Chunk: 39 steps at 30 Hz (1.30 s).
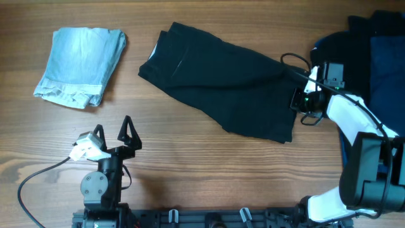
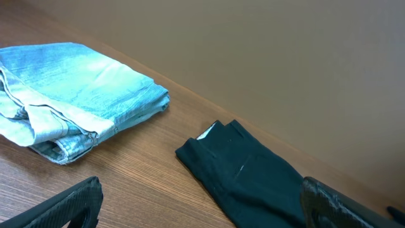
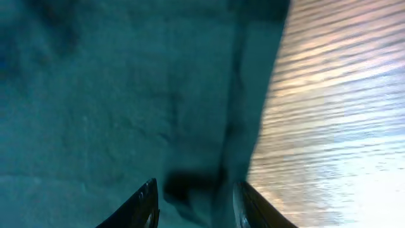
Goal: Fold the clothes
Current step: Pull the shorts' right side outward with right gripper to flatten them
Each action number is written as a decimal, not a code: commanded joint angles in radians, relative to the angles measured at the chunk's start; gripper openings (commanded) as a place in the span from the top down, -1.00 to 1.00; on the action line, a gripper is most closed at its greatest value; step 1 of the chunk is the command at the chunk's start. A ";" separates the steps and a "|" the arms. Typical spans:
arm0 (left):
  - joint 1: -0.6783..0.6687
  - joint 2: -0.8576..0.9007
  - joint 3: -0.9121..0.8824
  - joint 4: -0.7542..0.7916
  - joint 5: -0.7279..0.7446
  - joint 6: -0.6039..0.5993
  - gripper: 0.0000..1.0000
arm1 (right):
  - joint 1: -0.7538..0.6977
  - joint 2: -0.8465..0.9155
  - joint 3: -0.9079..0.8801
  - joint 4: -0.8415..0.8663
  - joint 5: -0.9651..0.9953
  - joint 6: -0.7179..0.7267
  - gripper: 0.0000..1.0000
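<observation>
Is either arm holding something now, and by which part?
Left gripper: nothing, fingers open over the table. Right gripper: its fingers straddle a fold at the right edge of the black garment; whether they pinch it cannot be told.

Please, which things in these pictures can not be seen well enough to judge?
Overhead: dark pile is cut by the right edge and partly under the right arm; garment count unclear.
Right wrist: blurred; whether the right gripper grips the black garment is unclear.
Left wrist: black garment's far end hides behind a finger of the left gripper.
</observation>
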 commanded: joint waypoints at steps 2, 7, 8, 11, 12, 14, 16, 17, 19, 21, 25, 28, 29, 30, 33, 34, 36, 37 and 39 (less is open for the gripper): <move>-0.005 -0.007 -0.004 0.003 -0.016 -0.002 -1.00 | -0.001 0.018 -0.016 0.032 -0.106 -0.003 0.43; -0.005 -0.007 -0.004 0.003 -0.016 -0.002 -1.00 | -0.001 0.016 -0.016 0.027 -0.108 -0.003 0.78; -0.005 -0.007 -0.004 0.003 -0.016 -0.002 -1.00 | -0.001 0.016 -0.016 0.026 -0.109 -0.003 0.85; -0.005 -0.007 -0.004 0.003 -0.016 -0.002 -1.00 | -0.001 0.016 -0.016 -0.007 -0.058 -0.002 0.92; -0.005 -0.007 -0.004 0.003 -0.016 -0.002 -0.99 | -0.001 0.015 -0.016 -0.044 0.049 0.007 0.91; -0.005 -0.007 -0.004 0.003 -0.016 -0.002 -0.99 | -0.001 0.010 -0.016 -0.120 0.275 0.100 0.92; -0.005 -0.007 -0.004 0.003 -0.016 -0.002 -0.99 | -0.001 0.006 -0.016 -0.146 0.323 0.139 0.92; -0.005 -0.007 -0.004 0.003 -0.016 -0.002 -1.00 | -0.001 0.006 -0.016 -0.146 0.296 0.138 0.92; -0.005 -0.007 -0.004 0.003 -0.016 -0.002 -0.99 | -0.001 0.006 -0.016 -0.133 0.257 0.132 0.91; -0.005 -0.007 -0.004 0.003 -0.016 -0.002 -0.99 | -0.001 0.005 -0.008 -0.124 0.254 0.130 0.92; -0.005 -0.007 -0.004 0.003 -0.016 -0.002 -0.99 | -0.001 -0.064 0.134 -0.208 0.012 0.023 0.91; -0.005 -0.007 -0.004 0.003 -0.016 -0.002 -1.00 | 0.009 -0.096 0.212 -0.237 -0.150 -0.025 0.92; -0.005 -0.007 -0.004 0.003 -0.016 -0.002 -1.00 | 0.027 -0.096 0.229 -0.254 -0.148 -0.026 0.91; -0.005 -0.007 -0.004 0.003 -0.016 -0.002 -1.00 | 0.045 -0.094 0.230 -0.257 -0.148 -0.026 0.91; -0.005 -0.007 -0.004 0.003 -0.016 -0.002 -0.99 | 0.100 -0.060 0.230 -0.247 -0.110 -0.029 0.88; -0.005 -0.007 -0.004 0.003 -0.016 -0.002 -1.00 | 0.116 -0.038 0.229 -0.234 -0.062 -0.024 0.88; -0.005 -0.007 -0.004 0.003 -0.016 -0.002 -1.00 | 0.138 0.034 0.229 -0.190 0.017 -0.023 0.88; -0.005 -0.007 -0.004 0.003 -0.016 -0.002 -1.00 | 0.137 0.058 0.229 -0.166 0.022 -0.023 0.90; -0.005 -0.007 -0.004 0.003 -0.016 -0.002 -0.99 | 0.137 0.140 0.229 -0.048 0.021 -0.022 0.91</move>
